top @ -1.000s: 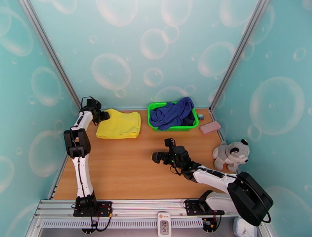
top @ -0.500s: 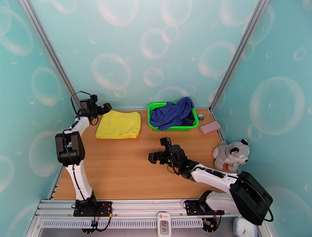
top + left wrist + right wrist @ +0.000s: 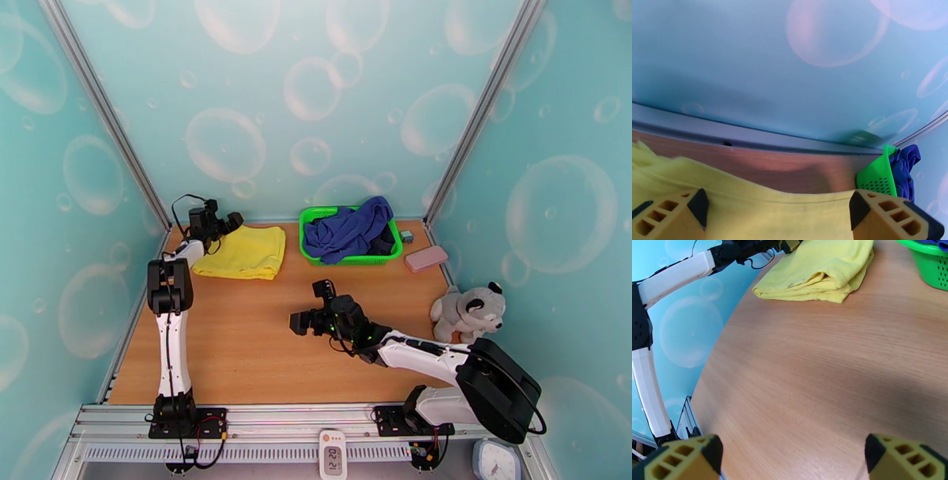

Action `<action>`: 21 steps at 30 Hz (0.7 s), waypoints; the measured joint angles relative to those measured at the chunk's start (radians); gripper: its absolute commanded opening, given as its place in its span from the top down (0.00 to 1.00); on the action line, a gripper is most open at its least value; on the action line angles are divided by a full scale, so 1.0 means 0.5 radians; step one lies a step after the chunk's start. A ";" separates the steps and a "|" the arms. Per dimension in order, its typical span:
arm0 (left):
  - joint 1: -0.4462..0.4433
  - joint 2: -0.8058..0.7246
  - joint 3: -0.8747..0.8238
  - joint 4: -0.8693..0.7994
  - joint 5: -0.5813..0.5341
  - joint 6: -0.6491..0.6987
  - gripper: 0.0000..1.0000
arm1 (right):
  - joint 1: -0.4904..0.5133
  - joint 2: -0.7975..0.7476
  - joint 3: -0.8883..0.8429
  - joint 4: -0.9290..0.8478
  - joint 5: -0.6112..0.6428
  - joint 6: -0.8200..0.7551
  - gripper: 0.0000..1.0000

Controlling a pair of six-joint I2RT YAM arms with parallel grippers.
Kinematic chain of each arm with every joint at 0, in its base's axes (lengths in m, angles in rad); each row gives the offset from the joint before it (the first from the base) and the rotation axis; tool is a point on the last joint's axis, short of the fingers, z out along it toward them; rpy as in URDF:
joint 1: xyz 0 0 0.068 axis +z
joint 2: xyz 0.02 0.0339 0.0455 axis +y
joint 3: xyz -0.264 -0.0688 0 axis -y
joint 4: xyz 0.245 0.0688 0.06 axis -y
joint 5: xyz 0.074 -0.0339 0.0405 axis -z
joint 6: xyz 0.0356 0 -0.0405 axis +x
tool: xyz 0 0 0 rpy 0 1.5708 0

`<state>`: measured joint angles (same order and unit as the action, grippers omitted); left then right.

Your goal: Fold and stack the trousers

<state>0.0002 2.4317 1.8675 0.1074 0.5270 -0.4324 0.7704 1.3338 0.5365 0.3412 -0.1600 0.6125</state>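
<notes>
Lying folded at the far left of the surface (image 3: 237, 347), the yellow trousers (image 3: 243, 253) form one flat, roughly square stack. They sit close to the back wall and just left of the green basket (image 3: 305, 237), with a strip of bare wood between. The left tool (image 3: 231, 222) is at the far left corner of the stack, above its far edge, with jaws spread wide and nothing gripped. In the left wrist view both orange tips sit low over the yellow cloth, which runs loose and unpinched between them; contact cannot be judged. The right tool (image 3: 310, 306) hangs over bare wood near the middle of the surface, well apart from the trousers, jaws likewise wide and empty. In the right wrist view the near side of the stack shows several layered edges, lying fairly even. The basket holds a dark blue garment (image 3: 351, 229) heaped above its rim. A pink case (image 3: 426, 258) lies on the far right of the surface beside the basket. A grey plush toy (image 3: 468, 313) sits at the right edge.
</notes>
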 measured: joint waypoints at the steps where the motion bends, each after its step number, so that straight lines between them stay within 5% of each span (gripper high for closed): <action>1: -0.047 -0.102 -0.131 0.002 -0.014 0.023 0.01 | -0.006 0.000 -0.004 0.006 0.003 -0.001 0.01; 8: -0.382 -0.684 -0.814 0.225 0.135 -0.111 0.01 | -0.091 0.000 -0.072 0.097 -0.026 0.000 0.01; 21: -0.618 -0.703 -1.293 0.504 0.107 -0.464 0.01 | -0.302 -0.278 -0.261 0.098 -0.067 -0.001 0.01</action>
<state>-0.3088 2.0800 1.2209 0.3595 0.5804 -0.6643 0.6193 1.1950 0.4061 0.3904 -0.1936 0.6121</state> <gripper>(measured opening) 0.992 0.993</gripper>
